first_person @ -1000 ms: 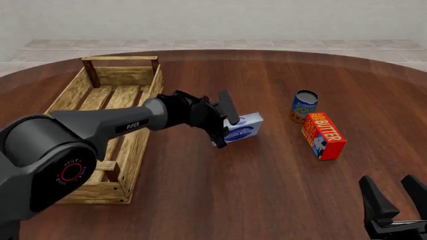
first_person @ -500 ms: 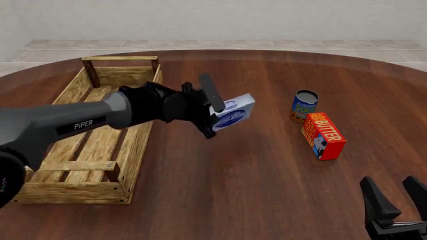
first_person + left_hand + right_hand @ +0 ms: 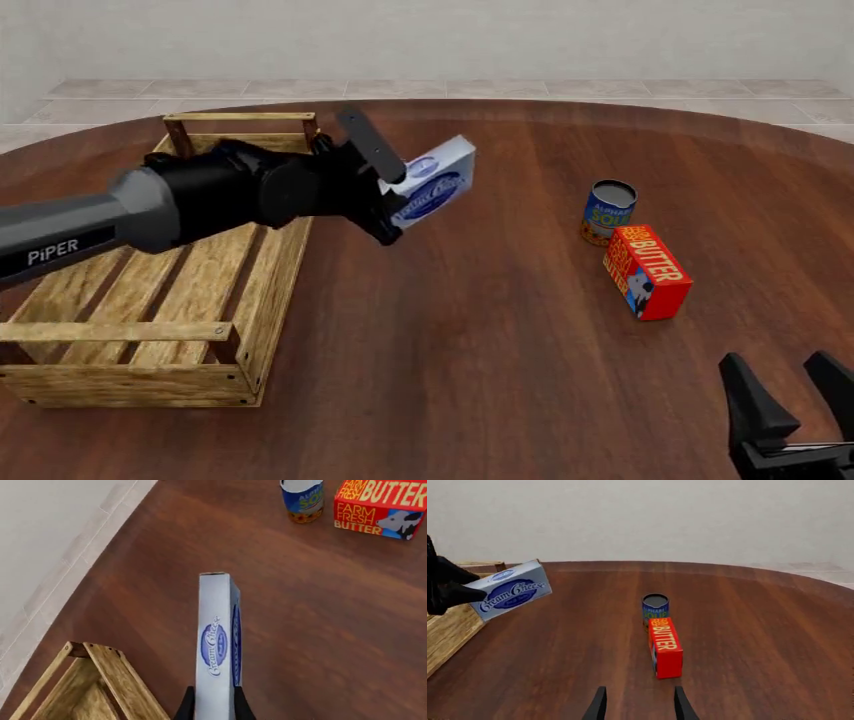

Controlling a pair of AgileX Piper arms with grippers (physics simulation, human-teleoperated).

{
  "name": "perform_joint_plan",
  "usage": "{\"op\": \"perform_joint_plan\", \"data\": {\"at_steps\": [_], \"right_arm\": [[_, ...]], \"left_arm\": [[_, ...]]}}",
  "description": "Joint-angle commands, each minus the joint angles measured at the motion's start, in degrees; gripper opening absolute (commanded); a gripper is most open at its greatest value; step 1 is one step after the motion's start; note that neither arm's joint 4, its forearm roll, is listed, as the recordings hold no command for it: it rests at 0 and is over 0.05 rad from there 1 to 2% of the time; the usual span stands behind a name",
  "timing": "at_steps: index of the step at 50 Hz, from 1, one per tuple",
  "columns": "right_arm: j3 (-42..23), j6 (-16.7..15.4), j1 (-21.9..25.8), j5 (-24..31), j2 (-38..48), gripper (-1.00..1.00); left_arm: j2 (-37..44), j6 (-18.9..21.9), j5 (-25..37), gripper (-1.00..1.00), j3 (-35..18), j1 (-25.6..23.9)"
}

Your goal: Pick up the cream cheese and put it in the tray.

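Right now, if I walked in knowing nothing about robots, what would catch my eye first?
Probably the cream cheese box, held in the air by the left gripper just right of the long wooden tray on the table's left side. Next, the bright red-orange butter box lying on the dark table to the right, with a small blue can standing just behind it. The right gripper waits open at the near right corner.
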Motion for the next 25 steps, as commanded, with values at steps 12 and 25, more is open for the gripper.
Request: {"op": "perform_joint_plan", "data": {"at_steps": [12,25], "right_arm": [[0.00,-0.32,-0.06,-0.29,0.38,1.00],[0.01,-0.20,-0.07,-0.65,0.74,1.00]], "left_arm": [[-6.93,-7.61,3.91,-1.00,-0.68,5.44],[-9.02,-9.13,2.58,-1.00,2.47,11.30]]}}
